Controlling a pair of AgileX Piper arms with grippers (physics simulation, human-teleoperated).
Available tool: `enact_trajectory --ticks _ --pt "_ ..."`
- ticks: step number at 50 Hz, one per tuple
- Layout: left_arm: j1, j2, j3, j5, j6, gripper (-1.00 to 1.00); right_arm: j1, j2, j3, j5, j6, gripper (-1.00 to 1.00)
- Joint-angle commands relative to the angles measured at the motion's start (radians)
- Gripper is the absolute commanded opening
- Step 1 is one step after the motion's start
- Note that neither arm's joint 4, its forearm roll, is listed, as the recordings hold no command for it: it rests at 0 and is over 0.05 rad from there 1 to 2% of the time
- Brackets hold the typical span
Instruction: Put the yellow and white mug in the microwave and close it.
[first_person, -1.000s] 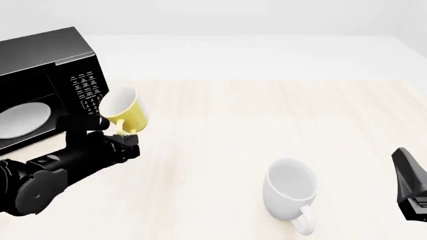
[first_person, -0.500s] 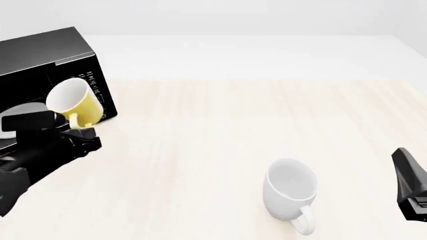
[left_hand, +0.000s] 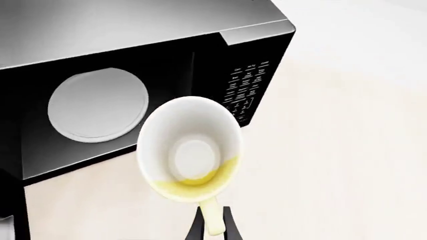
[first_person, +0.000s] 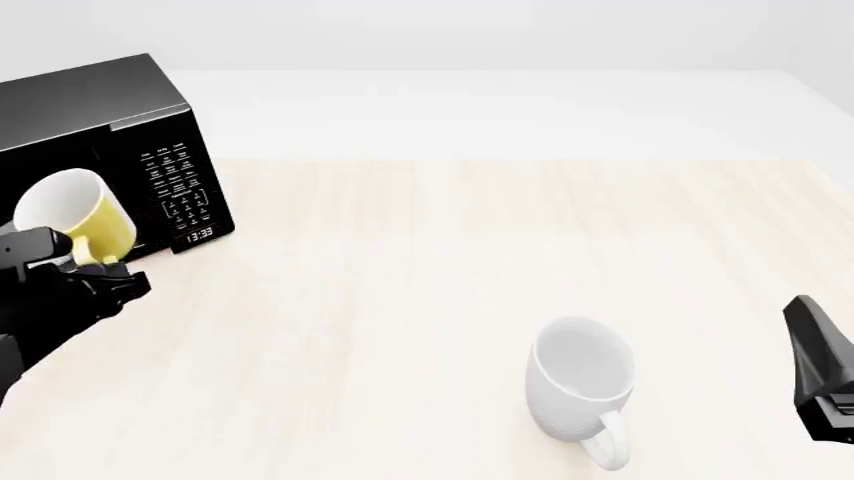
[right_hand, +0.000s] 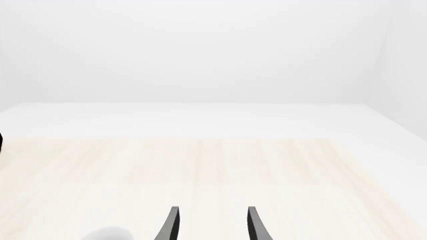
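Moved: mug (first_person: 64, 212) carried leftward, now before microwave (first_person: 114, 120) opening.
Left gripper (left_hand: 213, 227): fingers pinched on handle, mug beyond tips.
Right gripper (right_hand: 210, 225): fingers apart, empty.
Handling: rigid, light, glazed-slippery; handle hold suits.

The mug (first_person: 70, 215) hangs before the microwave (first_person: 114, 110) at the table's (first_person: 441, 260) left; another mug (first_person: 581, 385) lies front-right.
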Motion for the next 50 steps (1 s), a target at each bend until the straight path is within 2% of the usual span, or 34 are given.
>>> enact_trajectory --ticks 1,18,20,50 --pt "0.075 0.066 -0.010 -0.046 -0.017 -1.00 0.000 -0.001 0.001 0.000 0.000 1.00" --pt "0.129 0.169 -0.068 -0.064 -0.040 -1.00 0.000 -0.001 0.001 0.000 0.000 1.00" --pt "0.129 0.198 -0.082 -0.064 -0.062 -1.00 0.000 -0.001 0.001 0.000 0.000 1.00" --pt "0.197 0.310 -0.147 -0.100 -0.039 -1.00 0.000 -0.001 0.001 0.000 0.000 1.00"
